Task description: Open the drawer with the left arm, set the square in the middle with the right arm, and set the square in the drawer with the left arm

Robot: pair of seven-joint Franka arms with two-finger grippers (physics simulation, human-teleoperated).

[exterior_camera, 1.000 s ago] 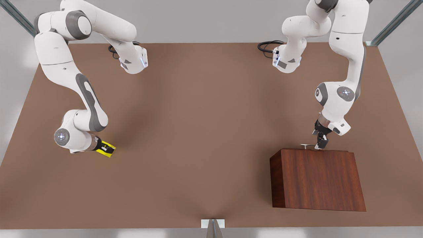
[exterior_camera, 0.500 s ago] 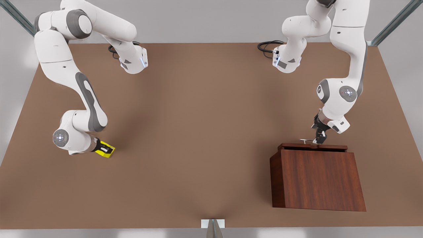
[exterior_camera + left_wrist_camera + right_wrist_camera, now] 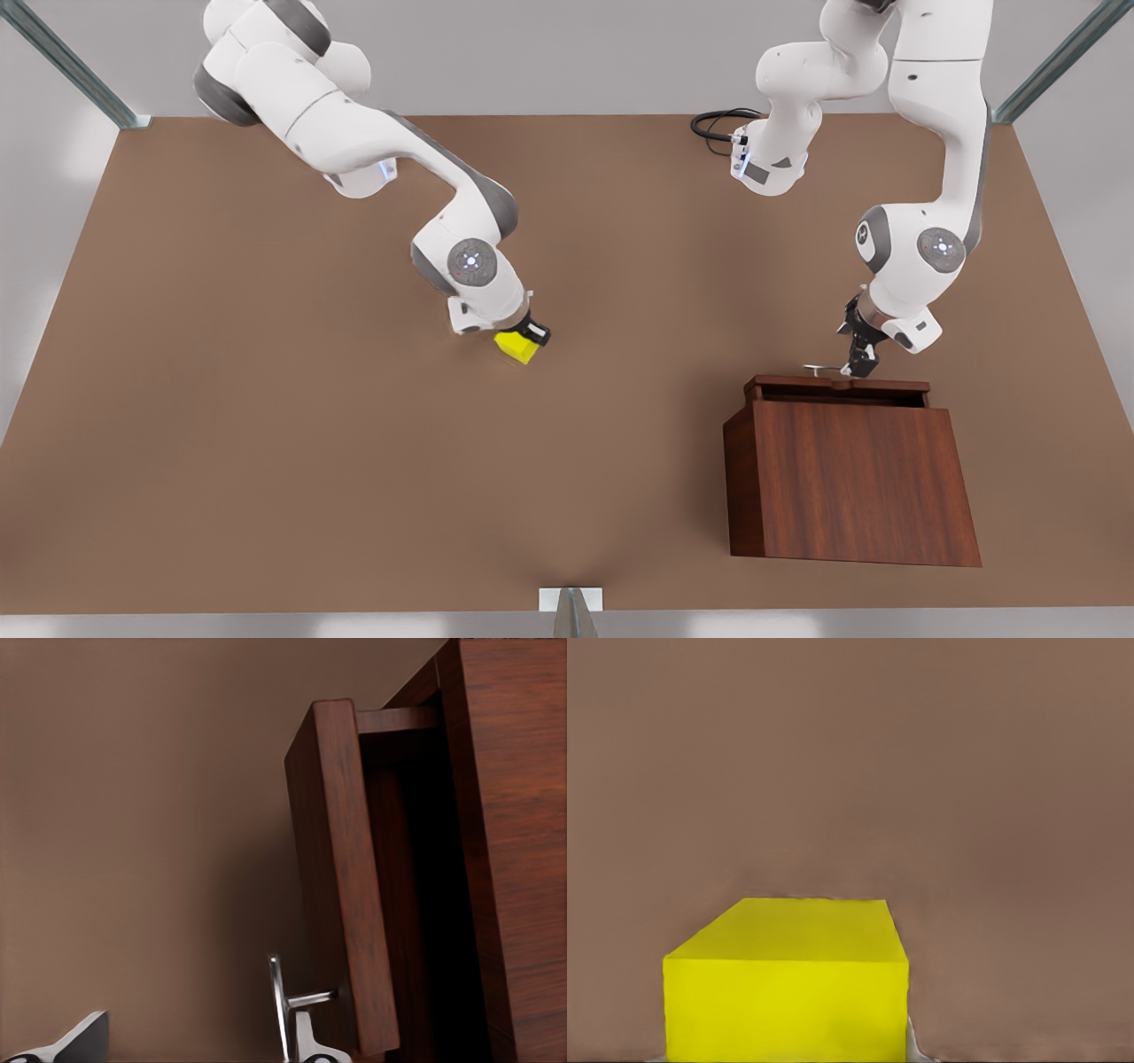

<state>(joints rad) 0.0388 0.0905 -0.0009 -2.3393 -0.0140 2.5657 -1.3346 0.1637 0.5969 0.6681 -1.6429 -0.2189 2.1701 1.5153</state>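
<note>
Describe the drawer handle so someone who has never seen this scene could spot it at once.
Find the dark wooden cabinet on the brown table, at the front view's right. Its drawer sticks out a little along the far top edge, under the left gripper. The handle is the slim silver bar on the drawer front, the only shiny metal on all that wood.

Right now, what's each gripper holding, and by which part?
Right gripper: the yellow square, gripped at its sides. Left gripper: the drawer, by its silver handle.
</note>
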